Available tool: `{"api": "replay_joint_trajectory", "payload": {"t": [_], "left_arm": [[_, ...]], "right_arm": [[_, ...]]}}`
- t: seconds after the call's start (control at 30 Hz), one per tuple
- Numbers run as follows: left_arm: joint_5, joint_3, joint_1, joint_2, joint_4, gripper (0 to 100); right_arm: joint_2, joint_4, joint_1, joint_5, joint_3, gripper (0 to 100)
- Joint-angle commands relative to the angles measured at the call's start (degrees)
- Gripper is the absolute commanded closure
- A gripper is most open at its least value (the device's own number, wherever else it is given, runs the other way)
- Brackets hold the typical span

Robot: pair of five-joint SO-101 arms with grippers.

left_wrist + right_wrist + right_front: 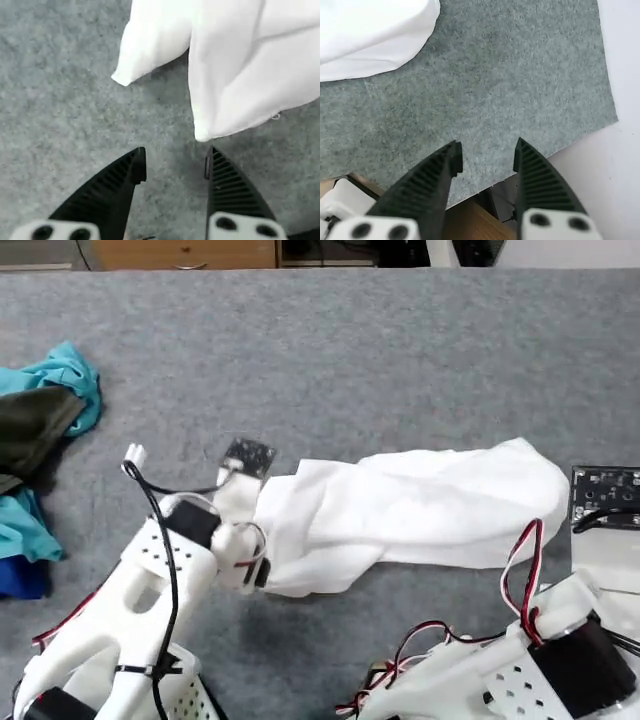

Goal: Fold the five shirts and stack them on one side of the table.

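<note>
Currently white shirt [250, 65] just beyond left hand [175, 160], agape, empty; right hand [487, 150] same.

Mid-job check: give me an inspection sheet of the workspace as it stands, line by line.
Surface: grey felt mat covering the table.
Job's things: white shirt bunched lengthwise mid-table; heap of shirts, teal, dark and blue, unfolded at the table's side.
Clutter: nothing seen.
Grippers: left claw open, just short of the white shirt's corners; right claw open over the mat's edge, holding nothing.
Cables: black cable and red wires run along the arms.
Surroundings: wooden cabinet beyond the table.
</note>
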Motion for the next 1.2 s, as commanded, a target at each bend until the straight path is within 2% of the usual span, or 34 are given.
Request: {"api": "replay_joint_trajectory", "payload": {"t": [0.0,0.13,0.27,0.4,0.5,0.63,0.77,0.83,1.03,1.17], "left_arm": [[-2.29,7.21,2.55,-0.92,-4.04,80],[-3.43,8.09,2.64,-0.84,-6.95,80],[-2.99,9.85,2.73,-0.48,-15.12,80],[0.88,12.13,2.73,-0.48,-22.86,80],[3.78,11.34,2.73,-0.48,-23.65,83],[4.48,9.05,2.99,-0.4,-23.65,96],[4.48,7.38,2.81,-0.4,-23.03,98],[4.48,5.71,2.73,-0.4,-20.92,98],[4.13,-6.68,2.64,-0.48,-6.68,98],[1.23,-15.82,0.18,-0.48,1.93,98]], "right_arm": [[-0.4,-3.78,1.19,2.55,-0.57,82.4],[-0.4,-6.07,6.99,2.73,-0.66,82.4],[-0.4,-6.15,7.16,2.64,0.31,82.4],[-0.4,-6.15,6.37,2.46,0.4,82.4],[-0.4,-6.15,6.29,2.37,0.48,82.4],[-0.4,-6.15,6.2,2.29,0.57,82.4],[-0.31,-6.15,6.2,2.29,0.66,82.4],[-0.31,-6.15,6.2,2.29,0.66,82.4],[-0.31,-4.75,6.2,2.29,0.75,82.4],[-0.13,-2.81,4.35,2.29,1.1,82.4]]}}
